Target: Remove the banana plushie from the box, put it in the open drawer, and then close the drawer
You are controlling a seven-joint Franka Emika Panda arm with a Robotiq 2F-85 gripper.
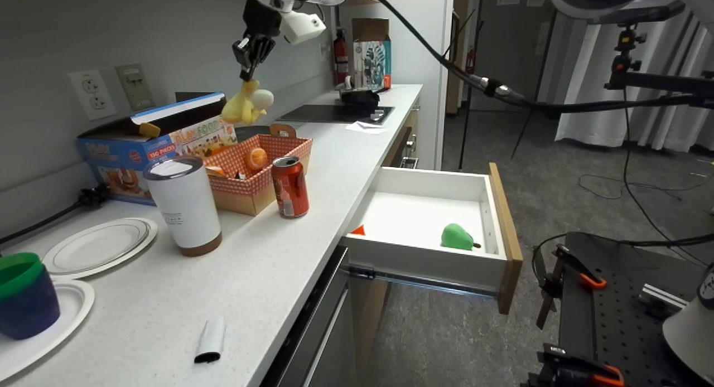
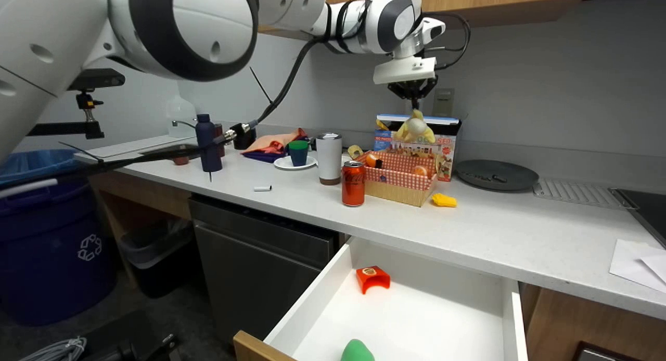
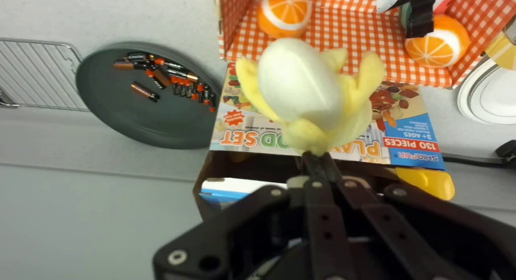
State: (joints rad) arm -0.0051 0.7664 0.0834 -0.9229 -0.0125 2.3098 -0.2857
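Observation:
My gripper is shut on one end of the banana plushie, which is pale yellow with peeled flaps and a white middle. The plushie hangs in the air above the box, a low box with red-checked lining. In the wrist view the plushie hangs from the fingertips, in front of the box, where orange-slice toys lie. The drawer is pulled open below the counter, with a white inside and wood front. It also shows in an exterior view. Its handle is hidden.
A green pear toy and a red piece lie in the drawer. A red can and white tumbler stand beside the box. A printed carton stands behind it. A dark pan and yellow object lie nearby.

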